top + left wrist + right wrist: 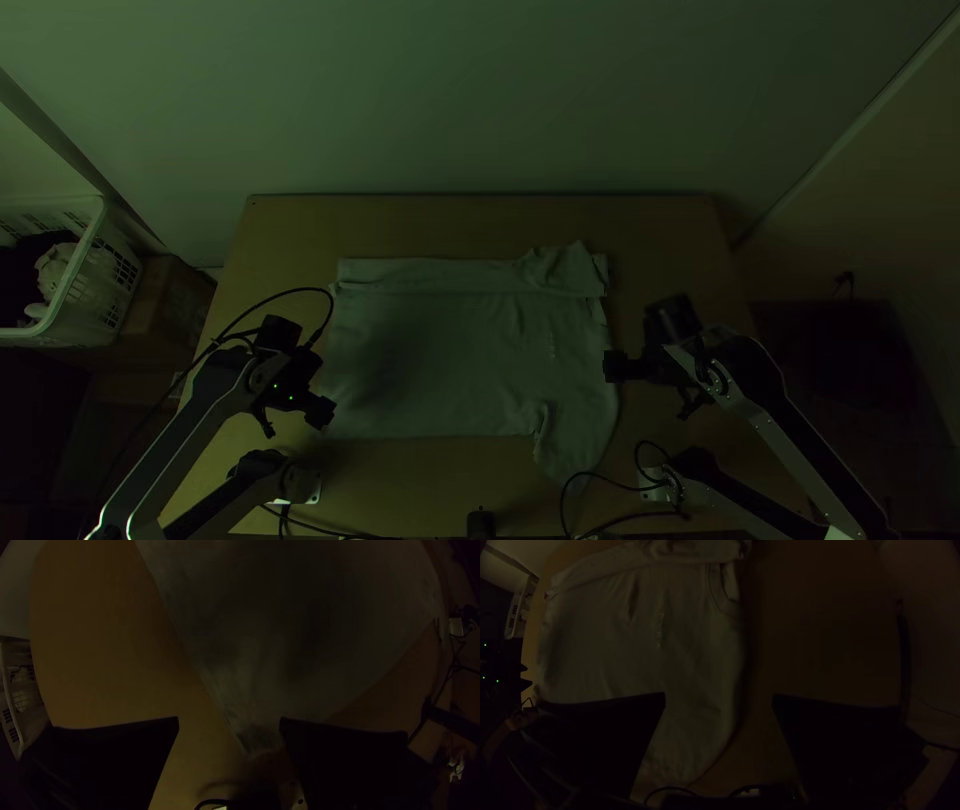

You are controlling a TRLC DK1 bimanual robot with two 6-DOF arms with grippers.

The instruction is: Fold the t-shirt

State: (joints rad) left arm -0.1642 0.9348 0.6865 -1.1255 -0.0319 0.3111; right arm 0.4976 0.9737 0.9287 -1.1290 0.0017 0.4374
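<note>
My left gripper (321, 412) is over the shirt's lower left corner in the top view. My right gripper (612, 366) is at the shirt's right edge, beside the collar end. The t-shirt (450, 350) lies sideways, its far side folded over in a long strip (430, 274) with a sleeve bunched at the far right. Its near sleeve (575, 450) points toward the near edge. In the left wrist view, the left gripper (229, 722) stands open around a corner of the t-shirt (255, 735). In the right wrist view, the right gripper (719, 699) is open above the shirt's edge (730, 675).
The wooden table (480, 222) shows bare strips beyond the shirt and at both sides. A white basket (75, 290) holding cloth stands off the left side. Black cables (615, 518) lie along the near edge, with a small dark object (480, 524) between the arm bases.
</note>
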